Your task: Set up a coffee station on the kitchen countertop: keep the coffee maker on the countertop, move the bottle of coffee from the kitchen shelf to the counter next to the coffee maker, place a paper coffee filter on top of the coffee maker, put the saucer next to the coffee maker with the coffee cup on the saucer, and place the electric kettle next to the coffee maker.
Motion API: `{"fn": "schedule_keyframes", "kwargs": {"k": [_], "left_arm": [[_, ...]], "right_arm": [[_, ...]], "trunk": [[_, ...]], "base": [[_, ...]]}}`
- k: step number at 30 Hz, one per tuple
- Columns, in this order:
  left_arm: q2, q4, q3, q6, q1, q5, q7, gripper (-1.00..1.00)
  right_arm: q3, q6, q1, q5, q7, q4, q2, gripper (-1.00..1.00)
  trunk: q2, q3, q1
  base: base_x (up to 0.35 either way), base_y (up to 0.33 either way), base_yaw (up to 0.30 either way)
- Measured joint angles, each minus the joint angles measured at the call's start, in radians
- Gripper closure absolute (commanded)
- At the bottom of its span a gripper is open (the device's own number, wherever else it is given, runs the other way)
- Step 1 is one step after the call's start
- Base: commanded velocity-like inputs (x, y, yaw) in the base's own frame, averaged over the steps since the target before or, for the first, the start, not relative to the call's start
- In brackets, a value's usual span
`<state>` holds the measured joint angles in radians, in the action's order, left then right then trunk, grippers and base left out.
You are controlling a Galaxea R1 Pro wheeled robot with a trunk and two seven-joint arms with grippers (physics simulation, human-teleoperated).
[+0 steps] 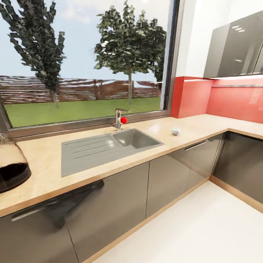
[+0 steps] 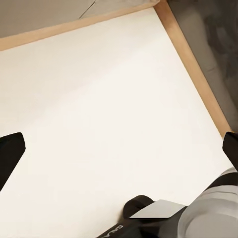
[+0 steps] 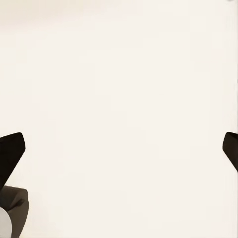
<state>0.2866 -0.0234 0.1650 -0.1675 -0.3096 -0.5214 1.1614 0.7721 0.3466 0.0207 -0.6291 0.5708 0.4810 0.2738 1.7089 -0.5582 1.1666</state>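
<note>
The light tan kitchen countertop [image 1: 44, 160] runs under the window and turns a corner at the right. A tiny white coffee cup [image 1: 175, 131] stands on it to the right of the sink. At the far left edge, the rounded glass electric kettle [image 1: 11, 166] with its black base sits on the countertop, partly cut off by the frame. In the left wrist view my left gripper [image 2: 119, 148] is open over white floor, with nothing between its fingers. My right gripper [image 3: 121, 148] is open too, over bare white floor.
A grey sink with drainboard [image 1: 109, 146] and a faucet with a red knob [image 1: 119, 119] sit mid-counter. Dark grey cabinet fronts [image 1: 109, 204] stand below, wall cabinets [image 1: 233, 47] at upper right. White floor [image 1: 204, 226] spreads in front. A wooden plinth [image 2: 193, 74] borders the floor.
</note>
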Motion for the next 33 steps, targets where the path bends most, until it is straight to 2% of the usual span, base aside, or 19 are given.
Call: {"fn": "schedule_keyframes", "kwargs": {"k": [26, 33], "left_arm": [[0.0, 0.0, 0.001, 0.0, 0.0, 0.0, 0.0, -1.0], [0.0, 0.0, 0.001, 0.0, 0.0, 0.0, 0.0, -1.0]], "right_arm": [[0.0, 0.0, 0.0, 0.0, 0.0, 0.0, 0.0, -1.0], [0.0, 0.0, 0.0, 0.0, 0.0, 0.0, 0.0, -1.0]], "trunk": [[0.0, 0.0, 0.0], [0.0, 0.0, 0.0]], "base": [[0.228, -0.26, 0.0], [0.111, -0.279, 0.0]]}}
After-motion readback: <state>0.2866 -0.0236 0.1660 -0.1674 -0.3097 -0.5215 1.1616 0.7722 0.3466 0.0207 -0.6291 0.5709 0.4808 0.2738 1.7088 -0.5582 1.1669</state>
